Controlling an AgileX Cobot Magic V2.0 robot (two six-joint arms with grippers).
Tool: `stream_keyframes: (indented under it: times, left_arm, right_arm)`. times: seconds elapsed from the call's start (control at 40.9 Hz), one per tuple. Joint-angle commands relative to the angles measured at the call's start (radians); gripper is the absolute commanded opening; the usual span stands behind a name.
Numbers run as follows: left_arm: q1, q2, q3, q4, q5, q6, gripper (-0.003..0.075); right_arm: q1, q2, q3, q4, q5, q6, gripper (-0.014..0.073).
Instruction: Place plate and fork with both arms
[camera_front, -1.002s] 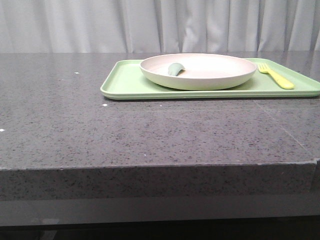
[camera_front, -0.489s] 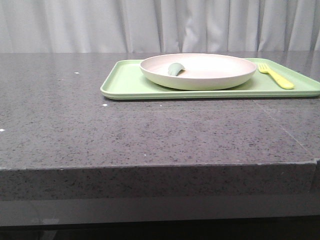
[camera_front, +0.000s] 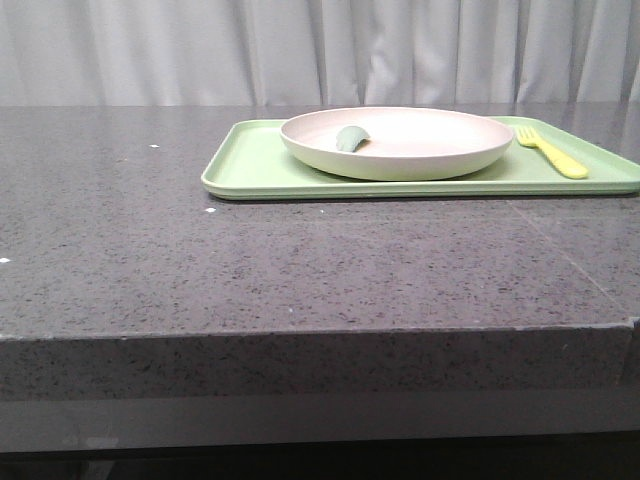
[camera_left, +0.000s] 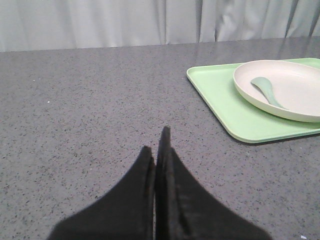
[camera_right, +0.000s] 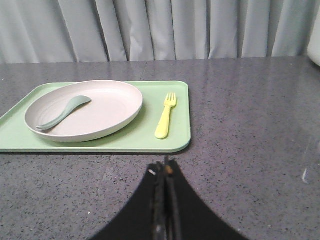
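Observation:
The cream-white plate (camera_front: 420, 150) sits on a light-green tray (camera_front: 250, 165) at the back right of the table; it also shows in the left wrist view (camera_left: 300, 92) and the right wrist view (camera_right: 107, 107). A green-blue spoon (camera_front: 350, 137) lies in the plate. The pale yellow fork (camera_front: 552, 152) lies on the tray to the right of the plate, also in the right wrist view (camera_right: 165, 116). My left gripper (camera_left: 156, 145) is shut and empty, well left of the tray. My right gripper (camera_right: 164, 167) is shut and empty, well in front of the tray. Neither gripper shows in the front view.
The grey speckled table (camera_front: 300, 260) has its front edge near the camera. A pale curtain (camera_front: 320, 50) hangs behind the table.

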Motion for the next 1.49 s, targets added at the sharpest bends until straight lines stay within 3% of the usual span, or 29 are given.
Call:
stream_keyframes:
  times: [0.0,0.489,0.709,0.953,1.467]
  left_arm:
    - [0.004,-0.007,-0.014,-0.019,-0.097,0.017,-0.0018]
    - [0.251,-0.325,0.274,-0.019,-0.126,0.017,-0.0018]
    - [0.262,-0.422,0.38,-0.019,-0.137,0.017,-0.0018]
    - [0.262,-0.418,0.456,-0.019,-0.243,0.017,-0.0018]
    - [0.262,-0.418,0.458,-0.019,-0.238,0.017,-0.0018]
  right_arm:
    - [0.001,0.012,-0.024,-0.012,-0.085,-0.006,-0.0116]
    - [0.001,0.012,-0.024,-0.012,-0.085,-0.006,-0.0116]
    - [0.001,0.012,-0.024,-0.012,-0.085,-0.006,-0.0116]
    - [0.001,0.012,-0.024,-0.012,-0.081,-0.006,-0.0116]
    - [0.001,0.012,-0.024,-0.012,-0.081,-0.006,-0.0116]
